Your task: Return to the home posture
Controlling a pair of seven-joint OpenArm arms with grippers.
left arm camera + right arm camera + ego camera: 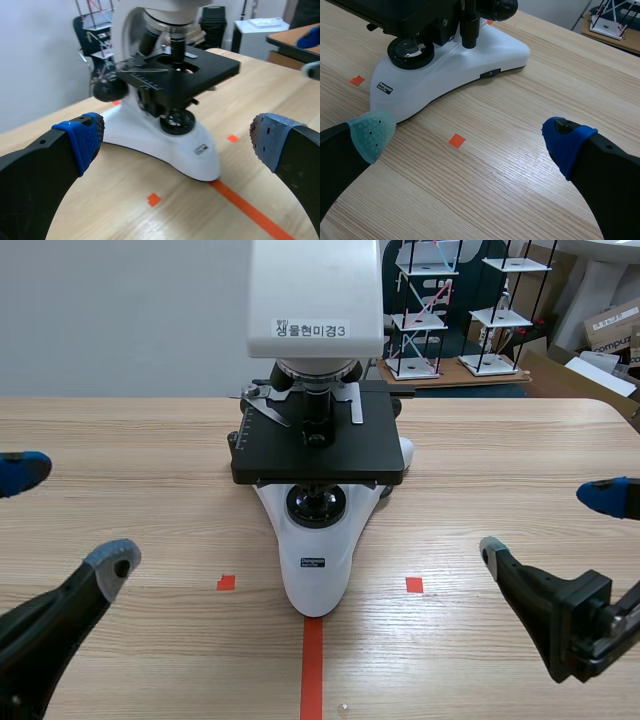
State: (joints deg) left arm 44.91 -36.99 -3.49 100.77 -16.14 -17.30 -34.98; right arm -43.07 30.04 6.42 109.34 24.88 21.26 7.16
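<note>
A white microscope [316, 440] with a black stage stands in the middle of the wooden table, its base over the orange tape line. My left gripper [65, 515] hangs low at the left side, open and empty. In the left wrist view the microscope [165, 100] stands ahead of the left gripper [177, 142], between its spread fingers. My right gripper [550, 525] is low at the right side, also open with nothing in it. From the right wrist the microscope base [450, 65] lies ahead and to one side of the right gripper [467, 137].
The wooden table [500, 470] runs to a far edge behind the microscope. Beyond it stand wire-frame models [425, 310] on a low bench and cardboard boxes [610, 335] at the back right. Small orange tape squares [414, 584] mark the table.
</note>
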